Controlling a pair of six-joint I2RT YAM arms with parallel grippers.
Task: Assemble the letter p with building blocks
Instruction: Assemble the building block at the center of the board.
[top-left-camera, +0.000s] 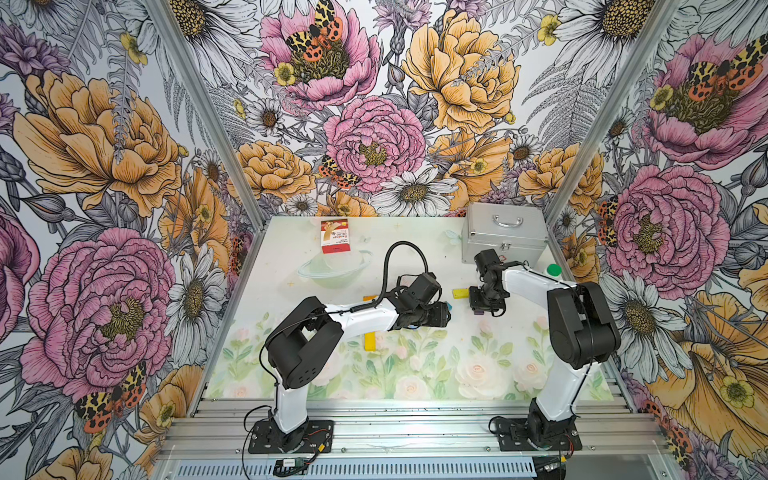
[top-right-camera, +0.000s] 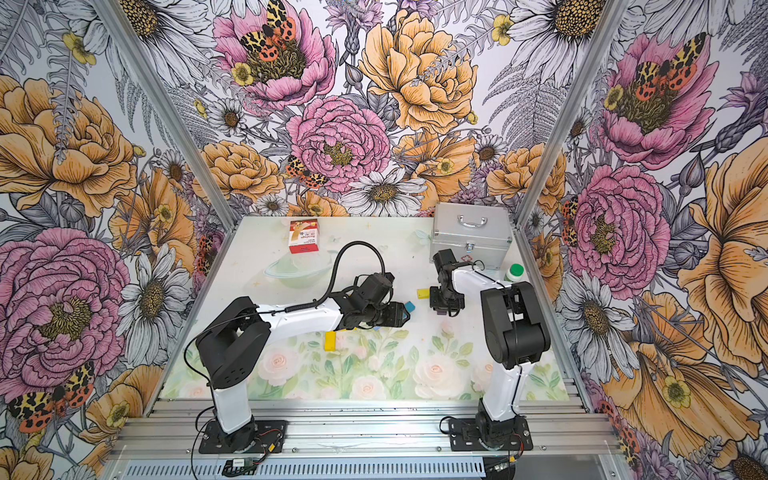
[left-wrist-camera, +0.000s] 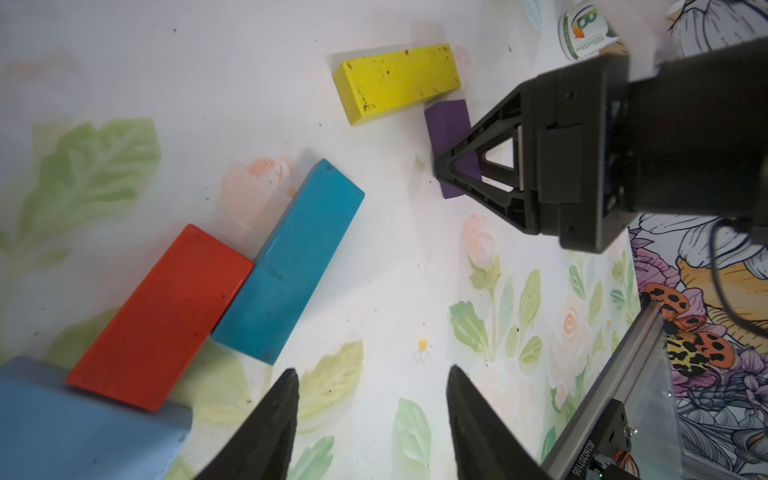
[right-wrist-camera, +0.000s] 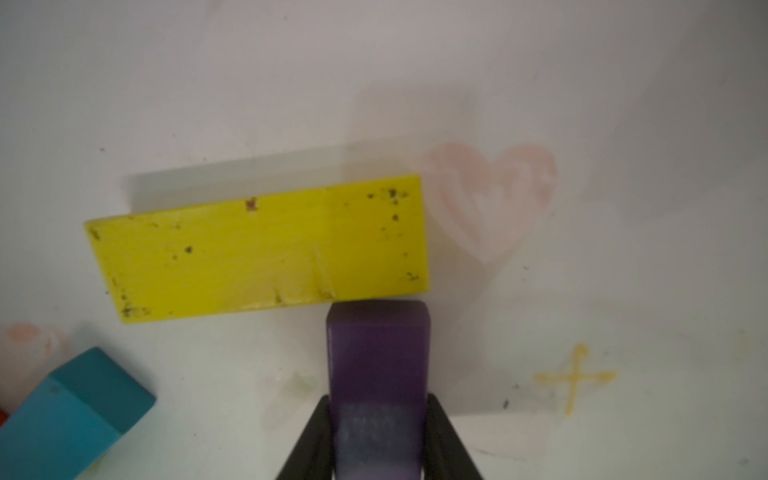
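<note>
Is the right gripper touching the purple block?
Touching. The right wrist view shows the right gripper with both fingers flush against the purple block, no gap.

In the left wrist view the picture edge cuts off most of the light blue block (left-wrist-camera: 83, 428), and the right gripper (left-wrist-camera: 442, 172) hides part of the purple block (left-wrist-camera: 446, 124).

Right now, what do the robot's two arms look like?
The left arm and the right arm both have glossy white links joined by chunky black joints, bolted to black base plates. A black ribbed cable loops from the left arm; thin black wires run along the right one. The left end effector and right end effector are black with pointed fingers.
</note>
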